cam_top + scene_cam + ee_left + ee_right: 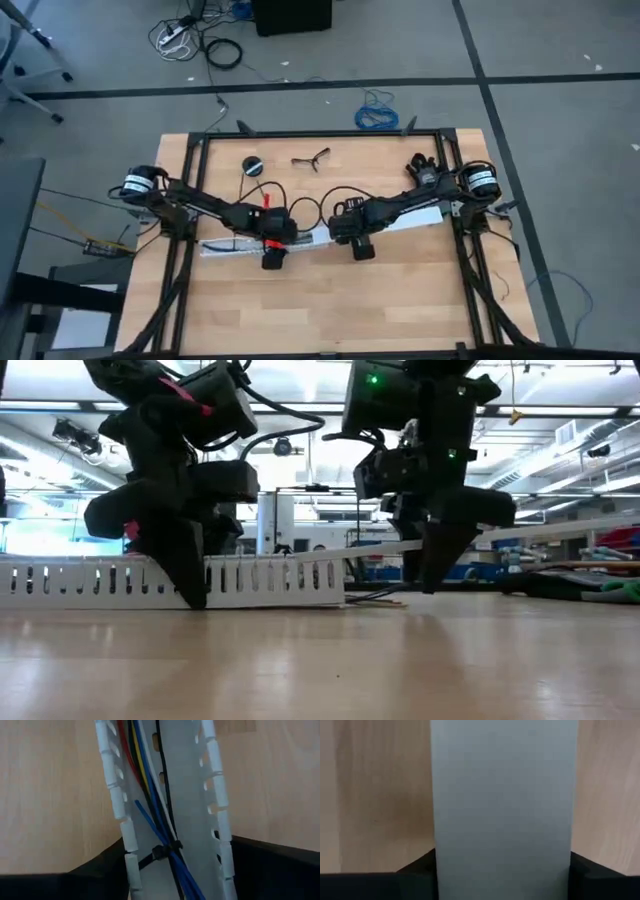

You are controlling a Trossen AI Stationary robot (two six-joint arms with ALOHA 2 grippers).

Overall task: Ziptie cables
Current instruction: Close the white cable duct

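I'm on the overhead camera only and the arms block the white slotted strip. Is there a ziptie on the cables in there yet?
Observer: Yes. The left wrist view shows a black ziptie wrapped around the cables inside the slotted strip.
Operator: What colours are those wires?
Observer: Red, yellow, blue, white and black, running lengthwise along the channel.
Operator: And what is the right tool over?
Observer: A flat white cover strip fills the right wrist view. In the low view it sits above the tabletop, sloping up away from the slotted strip's end.
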